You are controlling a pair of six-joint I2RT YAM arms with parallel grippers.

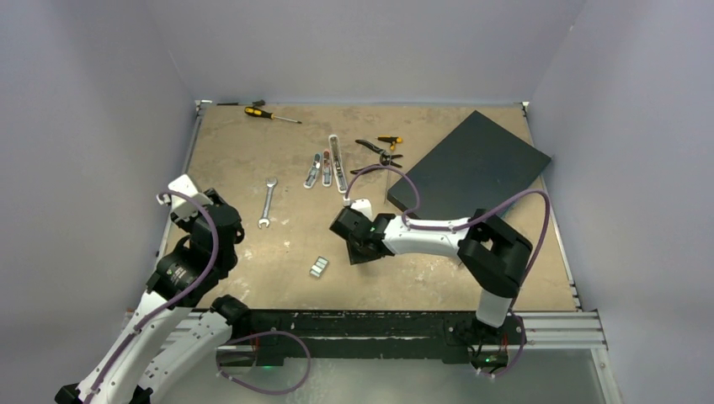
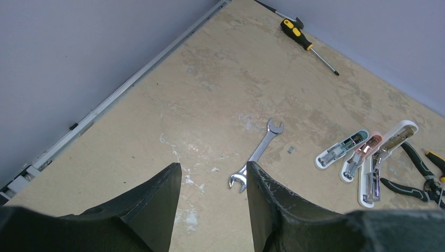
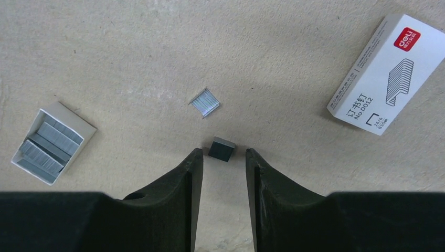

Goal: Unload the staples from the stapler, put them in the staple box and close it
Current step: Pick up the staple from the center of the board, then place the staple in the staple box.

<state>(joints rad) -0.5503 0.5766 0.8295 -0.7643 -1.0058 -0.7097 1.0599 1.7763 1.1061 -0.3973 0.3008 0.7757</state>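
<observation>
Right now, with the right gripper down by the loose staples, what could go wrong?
1. The staple block lies loose at the tips of the open right gripper. A low move could flick it away.
2. The strip just beyond it could break up or scatter if swept.
3. The open tray of staples sits close by, and a sideways swing might tip it.

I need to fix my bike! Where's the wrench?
Top view: the wrench lies on the table's left half, between the left arm and the opened staplers.
</observation>
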